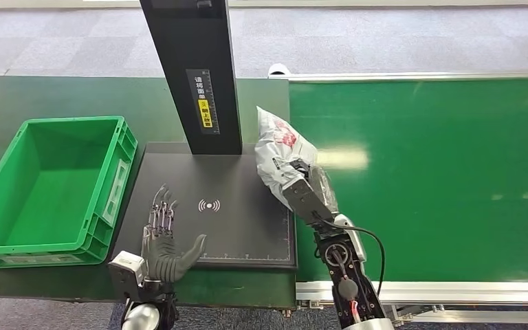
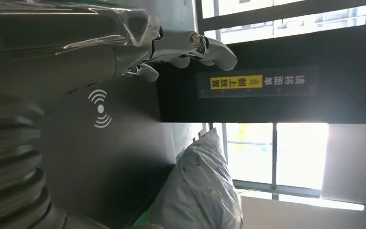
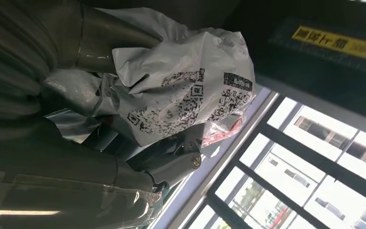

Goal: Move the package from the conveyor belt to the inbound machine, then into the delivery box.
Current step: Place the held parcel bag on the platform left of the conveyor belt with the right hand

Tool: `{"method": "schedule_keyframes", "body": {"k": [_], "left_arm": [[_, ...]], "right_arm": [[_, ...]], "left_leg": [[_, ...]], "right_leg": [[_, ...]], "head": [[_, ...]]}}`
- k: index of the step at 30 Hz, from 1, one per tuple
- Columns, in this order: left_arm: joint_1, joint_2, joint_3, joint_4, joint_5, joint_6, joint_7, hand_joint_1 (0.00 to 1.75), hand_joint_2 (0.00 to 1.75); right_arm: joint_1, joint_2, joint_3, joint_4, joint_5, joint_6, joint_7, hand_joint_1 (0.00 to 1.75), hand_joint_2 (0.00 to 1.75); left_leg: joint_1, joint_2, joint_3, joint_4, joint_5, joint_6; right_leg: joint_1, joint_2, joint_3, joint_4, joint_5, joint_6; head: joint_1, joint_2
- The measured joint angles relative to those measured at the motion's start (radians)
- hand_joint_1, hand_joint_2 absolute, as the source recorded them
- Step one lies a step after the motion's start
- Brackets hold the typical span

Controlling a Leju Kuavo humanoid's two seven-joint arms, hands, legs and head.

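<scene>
the right hand (image 1: 307,187) grips the package (image 1: 280,152), a crumpled grey-white plastic mailer with red print, held up over the seam between the scanner plate (image 1: 234,206) and the green belt (image 1: 426,172). from the head view the fingers are mostly buried behind the bag, and whether its lower edge touches the plate cannot be told. the right wrist view gives what the head view misses: the package (image 3: 186,90) carries black qr-like codes and a printed label, wrinkled and hard to read, with a thick grey thumb (image 3: 171,162) pressed to its upper left side.

the left hand (image 1: 163,240) hovers above the near edge of the matte black plate, fingers spread and straight, holding nothing. in its wrist view the fingers (image 2: 205,45) stretch towards the scanner's dark post (image 2: 267,90), whose yellow label reads sideways; a white wave symbol (image 2: 100,109) marks the plate, and the package (image 2: 205,186) bulges beyond, partly cut off.

the post (image 1: 192,75) runs out of the head view's top. the ribbed green plastic bin (image 1: 51,189) stands left of the plate.
</scene>
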State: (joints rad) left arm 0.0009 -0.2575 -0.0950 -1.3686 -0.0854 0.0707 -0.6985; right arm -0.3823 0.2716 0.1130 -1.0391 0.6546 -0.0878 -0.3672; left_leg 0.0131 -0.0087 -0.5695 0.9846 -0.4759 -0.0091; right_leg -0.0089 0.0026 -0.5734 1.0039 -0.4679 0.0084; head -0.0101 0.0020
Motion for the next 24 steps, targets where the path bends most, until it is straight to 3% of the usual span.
{"method": "schedule_keyframes", "body": {"k": [5,11,15,19,23,24], "left_arm": [[-0.002,0.008,-0.005,-0.028,-0.006,0.024,0.0,0.0,1.75],[-0.019,0.012,-0.015,-0.043,-0.008,0.054,0.0,0.0,1.75],[-0.022,0.014,-0.022,-0.043,-0.009,0.058,0.0,0.0,1.75],[-0.024,0.015,-0.025,-0.042,-0.009,0.057,0.0,0.0,1.75],[-0.039,0.015,-0.034,-0.033,-0.009,0.054,0.0,0.0,1.75],[-0.042,0.015,-0.035,-0.03,-0.009,0.054,0.0,0.0,1.75]], "right_arm": [[-0.05,0.029,0.049,0.099,-0.032,0.034,-0.009,1.75,1.75],[-0.122,0.072,0.274,0.287,-0.292,0.022,0.015,1.75,1.75],[-0.145,0.073,0.39,0.351,-0.338,0.02,0.018,1.75,1.75],[-0.158,0.073,0.443,0.387,-0.354,0.015,0.018,1.75,1.75],[-0.168,0.073,0.478,0.429,-0.384,0.006,0.012,0.0,1.75],[-0.169,0.073,0.486,0.438,-0.391,0.004,0.01,0.0,1.75]], "left_leg": [[0.0,0.003,0.0,0.0,0.0,0.0],[0.002,0.003,0.0,0.0,0.0,0.0],[0.002,0.003,0.0,0.0,0.0,-0.001],[0.001,0.003,0.0,0.0,0.0,0.0],[0.001,0.003,0.0,0.0,0.0,0.0],[0.001,0.003,0.0,0.0,0.0,0.0]], "right_leg": [[0.0,0.002,-0.001,0.0,0.001,0.0],[0.002,0.003,-0.001,0.0,0.0,-0.001],[0.002,0.003,-0.001,0.0,0.0,-0.001],[0.001,0.003,-0.001,0.0,0.0,-0.001],[0.001,0.003,-0.001,0.0,0.0,-0.001],[0.001,0.003,-0.001,0.0,0.001,-0.001]], "head": [[0.0,0.0],[0.0,0.0],[0.0,0.0],[0.0,0.0],[0.0,0.0],[0.0,0.0]]}}
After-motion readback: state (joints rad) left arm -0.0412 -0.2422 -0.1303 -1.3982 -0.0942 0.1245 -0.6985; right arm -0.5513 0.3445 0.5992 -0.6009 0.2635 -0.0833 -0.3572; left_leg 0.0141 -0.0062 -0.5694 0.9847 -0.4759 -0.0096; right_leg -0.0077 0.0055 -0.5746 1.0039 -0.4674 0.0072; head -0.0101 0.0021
